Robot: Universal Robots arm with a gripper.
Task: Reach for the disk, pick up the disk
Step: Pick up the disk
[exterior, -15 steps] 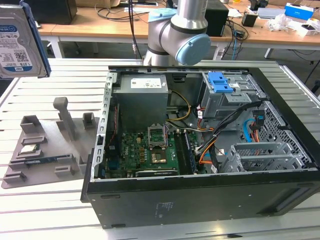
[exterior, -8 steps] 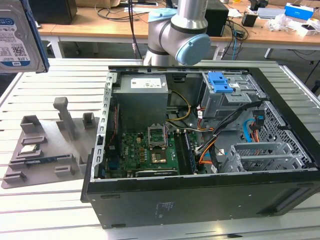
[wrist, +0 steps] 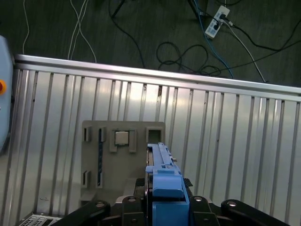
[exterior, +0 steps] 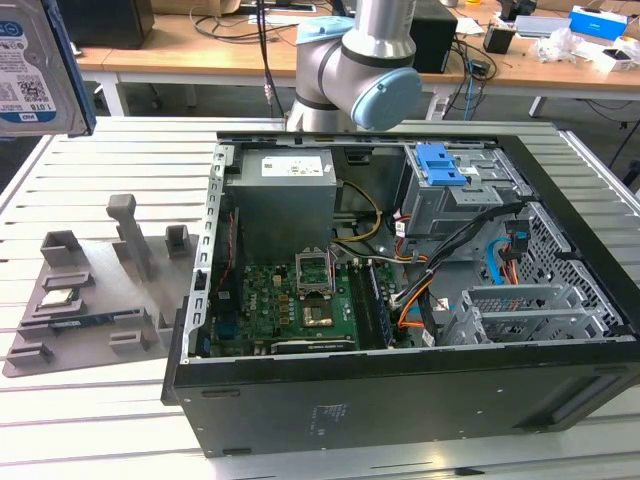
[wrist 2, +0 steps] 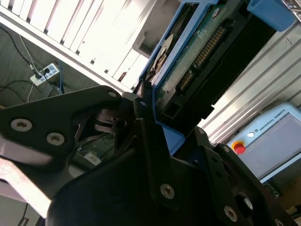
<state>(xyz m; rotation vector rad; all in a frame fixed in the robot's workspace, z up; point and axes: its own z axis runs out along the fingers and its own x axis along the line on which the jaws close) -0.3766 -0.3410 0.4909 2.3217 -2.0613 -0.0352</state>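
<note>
Disk [exterior: 30,70] aloft, upper left of exterior view; gripper [wrist: 162,184] clamped on its edges. Hold level, avoid tilt, clear grey tray [wrist: 122,165].

Workshop: slatted metal table, wooden benches, dark floor

A silver table [exterior: 110,160] of long ribbed slats fills the foreground in the exterior view. Behind it, wooden benches [exterior: 170,52] run across the back, their tops strewn with wires [exterior: 230,18] and small boxes [exterior: 597,22]. In the first wrist view the table's edge rail [wrist: 141,73] crosses the frame. Past it lies a dark grey floor [wrist: 117,28] with loose cables [wrist: 176,52] looping over it and a white power strip [wrist: 215,22] among them. In the second wrist view bright light glares off the table's slats [wrist 2: 94,28], and the power strip lies on the dim floor beyond the table's edge
</note>
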